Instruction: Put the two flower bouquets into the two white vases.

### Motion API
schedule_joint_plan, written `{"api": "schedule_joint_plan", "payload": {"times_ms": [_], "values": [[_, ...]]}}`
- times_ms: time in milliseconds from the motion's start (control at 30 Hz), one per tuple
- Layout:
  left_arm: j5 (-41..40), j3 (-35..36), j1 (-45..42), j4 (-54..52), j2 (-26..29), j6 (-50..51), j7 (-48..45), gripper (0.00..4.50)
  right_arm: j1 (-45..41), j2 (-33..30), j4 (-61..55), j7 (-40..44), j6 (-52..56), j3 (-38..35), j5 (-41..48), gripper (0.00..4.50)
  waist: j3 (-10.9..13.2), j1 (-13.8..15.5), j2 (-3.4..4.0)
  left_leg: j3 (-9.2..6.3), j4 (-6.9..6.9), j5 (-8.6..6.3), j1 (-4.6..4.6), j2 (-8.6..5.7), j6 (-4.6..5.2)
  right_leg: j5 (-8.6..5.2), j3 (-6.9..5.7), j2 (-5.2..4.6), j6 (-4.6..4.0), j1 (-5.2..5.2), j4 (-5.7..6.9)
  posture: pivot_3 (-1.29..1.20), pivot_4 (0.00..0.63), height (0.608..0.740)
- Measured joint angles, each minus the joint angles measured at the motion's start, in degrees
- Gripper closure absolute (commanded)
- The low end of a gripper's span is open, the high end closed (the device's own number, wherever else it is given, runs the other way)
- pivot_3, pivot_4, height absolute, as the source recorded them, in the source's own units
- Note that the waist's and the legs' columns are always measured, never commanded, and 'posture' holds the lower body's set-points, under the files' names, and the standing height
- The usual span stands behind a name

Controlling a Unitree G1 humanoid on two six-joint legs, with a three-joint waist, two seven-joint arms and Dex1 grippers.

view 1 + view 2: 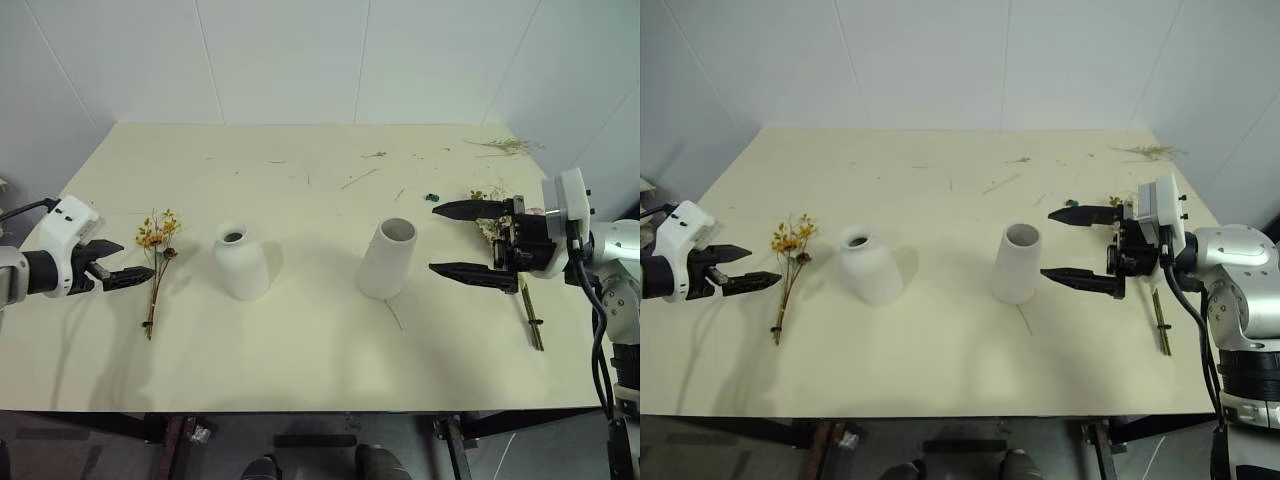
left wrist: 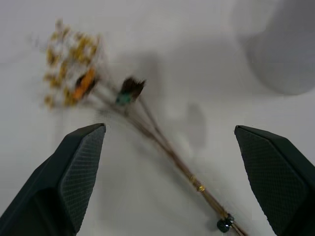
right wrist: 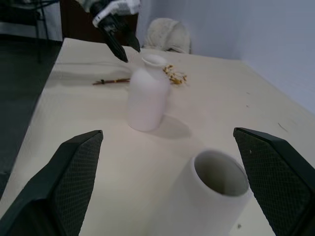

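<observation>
Yellow-orange sprig bunch [image 1: 155, 262] (thin, flat) beside squat vase [image 1: 240, 262]

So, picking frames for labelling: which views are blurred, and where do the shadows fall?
Left wrist view: the thin yellow-orange sprig bunch is soft. Left eye view: sharp, with the tall white cylinder vase shadowing the cream table to its left.
</observation>
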Motion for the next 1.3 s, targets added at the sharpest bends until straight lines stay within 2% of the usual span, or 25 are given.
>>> {"api": "schedule_joint_plan", "payload": {"times_ms": [100,367,700,933,1133,1233,1300], "values": [[0.4,-1.8,-0.78,-7.44,-1.79,13.42,6.28,0.02,0.48,1.99,-0.34,-0.31,0.21,0.2,0.59,0.0,0.0,-0.1,-0.01,-0.02,0.07,-0.01,-0.04,-0.01,0.01,-0.03,0.01,0.01,0.04,-0.04,0.12,0.0,0.15,0.74],[0.44,-1.93,-1.36,-13.34,-7.14,27.07,15.27,0.02,1.48,3.31,-3.44,-2.03,0.88,0.5,1.25,0.0,0.0,-0.16,-0.02,-0.04,0.31,-0.01,-0.04,-0.01,-0.02,-0.07,0.01,0.02,-0.02,-0.11,0.39,0.0,0.15,0.74],[0.44,1.95,-1.73,-17.02,-11.17,34.02,21.37,0.02,4.22,4.35,-5.2,-3.92,0.86,0.35,1.73,0.0,0.0,-0.05,-0.05,-0.07,0.33,-0.01,-0.02,-0.04,-0.05,-0.06,0.01,0.01,-0.01,-0.07,0.38,0.0,0.15,0.74],[0.59,0.21,-4.37,-9.49,-16.48,31.18,24.05,0.02,4.18,4.38,-5.52,-4.57,0.83,0.34,1.79,0.0,-0.01,0.2,-0.06,-0.07,0.37,0.0,-0.02,-0.05,-0.07,-0.05,0.01,0.0,0.0,-0.05,0.38,0.0,0.15,0.74],[0.64,-0.05,-6.16,-4.52,-17.63,28.71,25.38,0.02,4.14,4.38,-5.6,-4.73,0.87,0.32,2.21,0.0,-0.01,0.07,-0.06,-0.07,0.34,-0.02,-0.02,-0.05,-0.09,-0.05,0.01,0.0,0.0,-0.06,0.35,0.0,0.15,0.74],[0.76,0.03,-6.05,-3.11,-18.52,27.6,26.33,0.58,4.15,4.38,-5.88,-4.96,0.89,0.32,2.4,0.0,-0.01,0.15,-0.06,-0.06,0.36,-0.02,0.01,-0.06,-0.09,-0.05,0.01,-0.01,0.0,-0.03,0.38,0.0,0.15,0.74],[0.9,0.45,-5.11,-3.24,-18.33,27.07,26.65,1.2,4.15,4.38,-6.29,-5.03,0.92,0.31,2.5,0.0,-0.02,0.06,-0.05,-0.06,0.36,-0.01,0.06,-0.06,-0.09,-0.05,0.02,-0.01,0.0,-0.01,0.4,0.0,0.15,0.74]]}}
